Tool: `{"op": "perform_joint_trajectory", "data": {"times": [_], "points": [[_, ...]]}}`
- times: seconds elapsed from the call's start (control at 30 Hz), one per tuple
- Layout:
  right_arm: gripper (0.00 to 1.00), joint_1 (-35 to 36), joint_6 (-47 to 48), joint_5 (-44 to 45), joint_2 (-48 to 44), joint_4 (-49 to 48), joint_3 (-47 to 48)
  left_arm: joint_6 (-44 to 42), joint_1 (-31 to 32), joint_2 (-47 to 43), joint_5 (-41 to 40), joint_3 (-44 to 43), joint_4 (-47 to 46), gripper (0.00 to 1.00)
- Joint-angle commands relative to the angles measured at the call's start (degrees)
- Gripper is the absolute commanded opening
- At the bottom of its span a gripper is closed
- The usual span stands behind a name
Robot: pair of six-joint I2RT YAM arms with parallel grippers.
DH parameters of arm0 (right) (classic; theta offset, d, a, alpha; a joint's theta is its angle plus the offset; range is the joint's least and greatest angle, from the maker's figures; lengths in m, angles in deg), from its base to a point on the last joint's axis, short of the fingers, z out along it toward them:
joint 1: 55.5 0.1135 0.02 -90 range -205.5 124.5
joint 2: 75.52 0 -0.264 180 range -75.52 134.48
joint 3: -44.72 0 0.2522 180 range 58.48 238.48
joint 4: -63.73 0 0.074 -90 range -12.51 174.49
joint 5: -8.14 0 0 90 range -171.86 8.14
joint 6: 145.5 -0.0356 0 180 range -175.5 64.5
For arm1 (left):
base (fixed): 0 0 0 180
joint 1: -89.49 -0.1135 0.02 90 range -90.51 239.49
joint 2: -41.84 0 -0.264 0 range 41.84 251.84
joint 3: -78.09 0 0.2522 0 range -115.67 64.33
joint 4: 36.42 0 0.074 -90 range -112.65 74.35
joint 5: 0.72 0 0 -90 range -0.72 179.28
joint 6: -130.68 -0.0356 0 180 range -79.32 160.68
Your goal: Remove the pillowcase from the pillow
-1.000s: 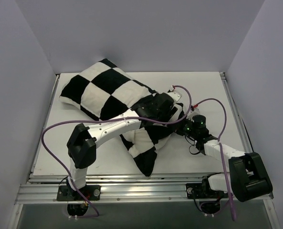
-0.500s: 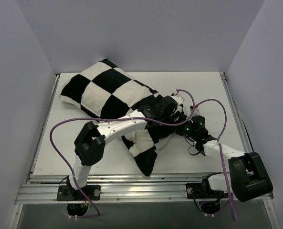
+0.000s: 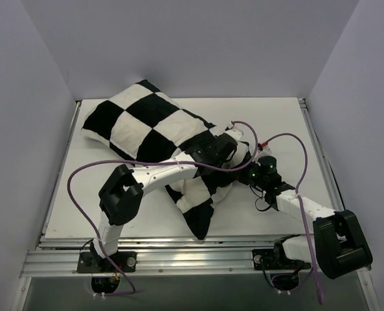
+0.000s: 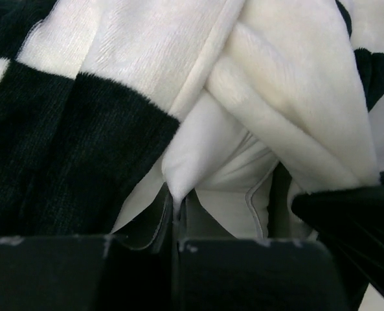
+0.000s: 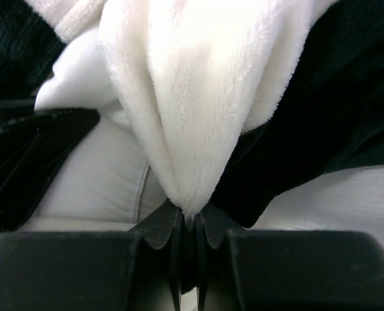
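Observation:
The black-and-white checkered pillowcase [image 3: 143, 123] lies diagonally across the table, bunched where both arms meet. My left gripper [image 3: 227, 146] reaches into that bunch. In the left wrist view the left gripper [image 4: 176, 206] is shut on a smooth white point of the pillow [image 4: 201, 152], with plush pillowcase [image 4: 81, 129] folded around it. My right gripper [image 3: 243, 170] sits just right of the bunch. In the right wrist view the right gripper [image 5: 188, 217] is shut on a plush white fold of the pillowcase [image 5: 192, 97], and smooth pillow cloth [image 5: 94, 175] shows to its left. Most of the pillow is hidden.
The white table [image 3: 289, 129] is boxed in by grey walls on the left, right and back. A metal rail [image 3: 192, 259] runs along the near edge by the arm bases. Purple cables [image 3: 75, 194] loop over both arms.
My left gripper was open over the bunched cloth and has shut on the white pillow cloth. The left arm shifted slightly. The right gripper kept its grip and place.

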Motion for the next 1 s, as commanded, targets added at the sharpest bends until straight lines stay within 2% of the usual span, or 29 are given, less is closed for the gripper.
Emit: {"op": "perform_joint_trajectory", "data": {"times": [0.0,0.3,0.53,0.7,0.93,0.97], "points": [[0.00,0.10,2.81,4.61,-2.84,7.91,4.16,2.88,-0.90,-6.01,1.12,4.69,1.87,0.02],[0.00,-6.83,6.76,8.39,-6.01,21.54,15.06,5.34,-1.34,-20.87,0.24,18.49,2.40,0.02],[0.00,-9.12,9.40,13.49,-4.08,29.62,20.43,8.86,-3.53,-33.34,0.50,27.38,1.87,0.02],[0.00,-11.77,9.49,10.69,-2.94,30.25,19.91,8.07,-5.55,-40.03,3.22,31.59,0.99,0.02],[0.00,-11.85,11.86,6.47,0.48,29.28,18.15,7.10,-8.89,-49.52,11.13,37.05,-2.60,0.02],[0.00,-11.85,12.47,6.20,1.19,29.37,18.15,6.75,-9.16,-50.32,14.27,37.83,-3.22,0.02]]}}
